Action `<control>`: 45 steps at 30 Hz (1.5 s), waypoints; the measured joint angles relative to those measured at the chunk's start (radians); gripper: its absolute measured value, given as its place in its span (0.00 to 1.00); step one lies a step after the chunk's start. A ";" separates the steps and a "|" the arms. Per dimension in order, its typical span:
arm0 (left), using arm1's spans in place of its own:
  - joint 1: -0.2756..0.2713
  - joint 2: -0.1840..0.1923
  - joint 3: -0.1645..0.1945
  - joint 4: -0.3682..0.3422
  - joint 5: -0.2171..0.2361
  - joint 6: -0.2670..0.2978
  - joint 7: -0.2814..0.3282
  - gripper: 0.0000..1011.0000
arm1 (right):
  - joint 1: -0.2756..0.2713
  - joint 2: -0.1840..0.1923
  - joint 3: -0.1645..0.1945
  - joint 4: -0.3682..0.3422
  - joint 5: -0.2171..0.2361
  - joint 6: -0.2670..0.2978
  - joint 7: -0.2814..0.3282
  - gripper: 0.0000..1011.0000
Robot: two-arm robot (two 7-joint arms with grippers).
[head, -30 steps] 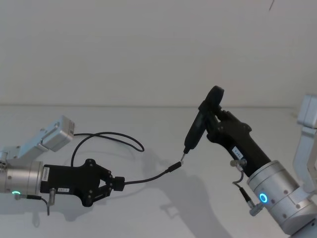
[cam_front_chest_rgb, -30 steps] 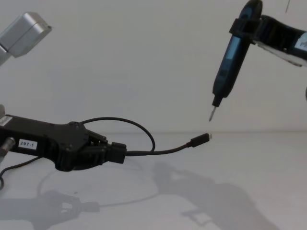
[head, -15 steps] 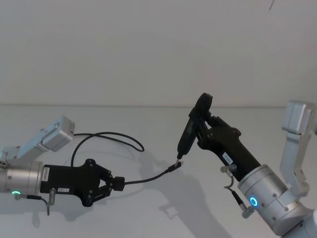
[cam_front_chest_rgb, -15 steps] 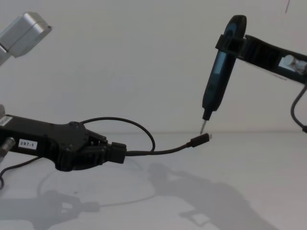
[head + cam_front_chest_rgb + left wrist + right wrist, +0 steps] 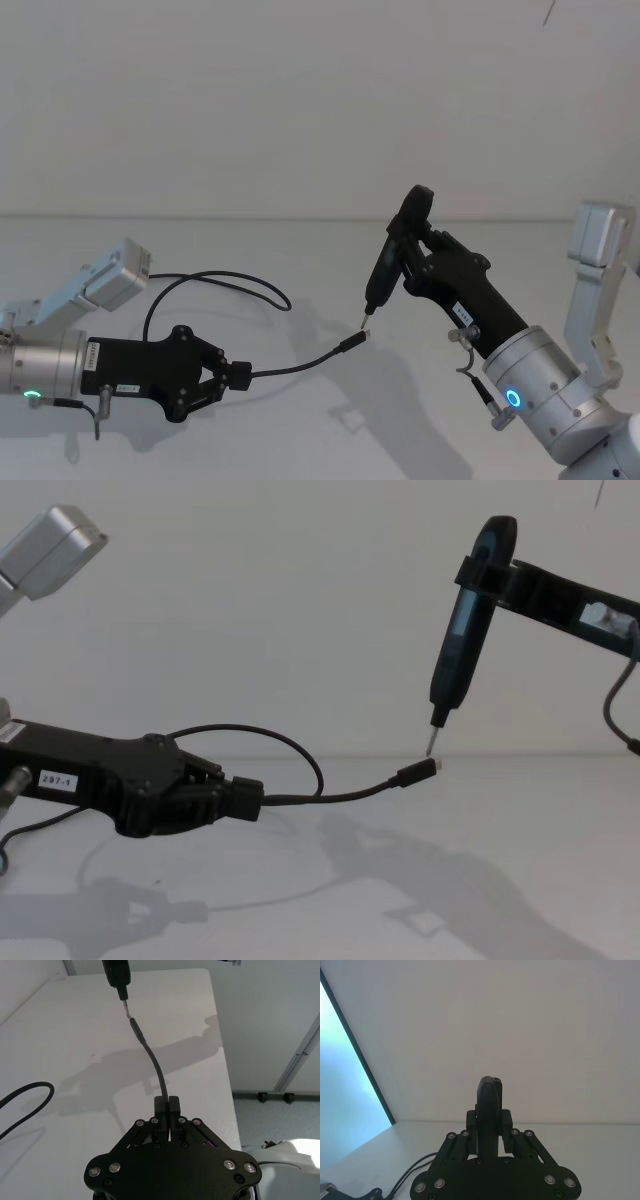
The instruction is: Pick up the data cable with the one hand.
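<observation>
Data cable (image 5: pixel 300 362) held above the table (image 5: pixel 300 250) by the left tool (image 5: pixel 236 374).
Its fingers are clamped on the cord; the plug (image 5: pixel 417 772) juts out, meeting the metal tip of the pen-shaped driver (image 5: pixel 459 638) clamped in the right tool (image 5: pixel 489 1125).

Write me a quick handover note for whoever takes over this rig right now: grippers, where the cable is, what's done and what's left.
Left gripper: shut on the data cable, holding it up off the table; the plug juts forward in the air, and the rest of the cable loops back behind the gripper.
Right gripper: shut on a pen-shaped tool, its metal tip just above the plug's silver end; contact cannot be judged.
Done: cable gripped and lifted with one hand.
Left: nothing for the pick itself; keep the grip steady and watch the tool tip near the plug.
</observation>
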 joint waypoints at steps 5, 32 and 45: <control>0.000 0.000 0.000 0.000 0.000 0.000 0.000 0.04 | 0.012 0.006 0.000 0.015 0.001 -0.007 0.001 0.28; 0.000 0.000 0.000 0.000 0.000 0.000 0.000 0.04 | 0.020 0.053 -0.011 0.020 0.032 0.008 0.013 0.28; 0.000 0.000 0.000 0.000 0.000 0.000 0.000 0.04 | 0.012 0.066 -0.013 0.002 0.065 0.023 0.016 0.28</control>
